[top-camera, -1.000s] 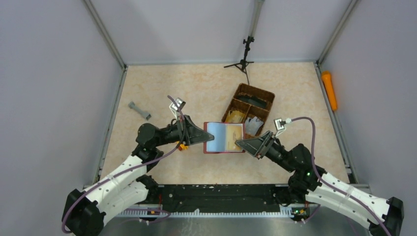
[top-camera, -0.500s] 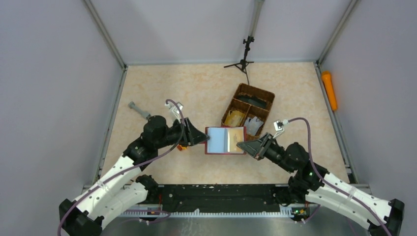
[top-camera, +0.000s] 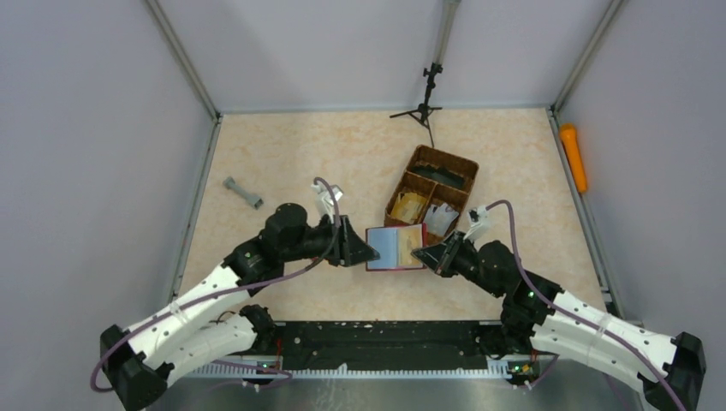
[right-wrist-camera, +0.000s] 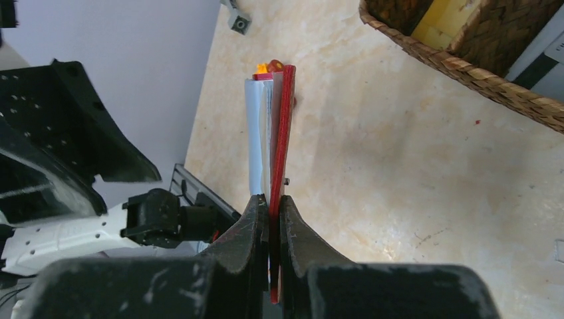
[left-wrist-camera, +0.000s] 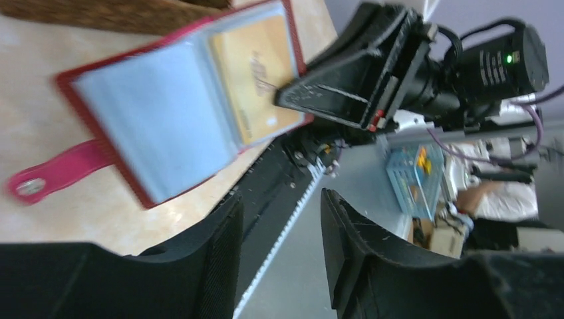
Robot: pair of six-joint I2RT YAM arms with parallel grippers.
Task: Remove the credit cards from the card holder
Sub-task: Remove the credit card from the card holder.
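Observation:
The dark red card holder (top-camera: 387, 249) hangs open, its pale clear sleeves facing up. A tan-gold credit card (left-wrist-camera: 256, 73) sits in the right-hand sleeve. My right gripper (top-camera: 418, 253) is shut on the holder's right edge; in the right wrist view the red cover (right-wrist-camera: 282, 133) runs edge-on between its pads. My left gripper (top-camera: 374, 254) stands open just left of the holder, apart from it. In the left wrist view nothing lies between the left gripper's (left-wrist-camera: 281, 219) fingers. The holder's red tab (left-wrist-camera: 53, 174) sticks out toward that side.
A brown wicker divided basket (top-camera: 445, 163) stands just behind the holder, with tan and grey flat pieces in it. An orange block (right-wrist-camera: 266, 68) lies beyond the holder's far end. A grey dumbbell-shaped part (top-camera: 242, 192) lies far left, an orange cylinder (top-camera: 574, 157) far right, and a small tripod (top-camera: 424, 107) at the back.
The left gripper opened and let go of the holder's left edge. The right gripper shut on the right edge. Holder and left arm shifted lower.

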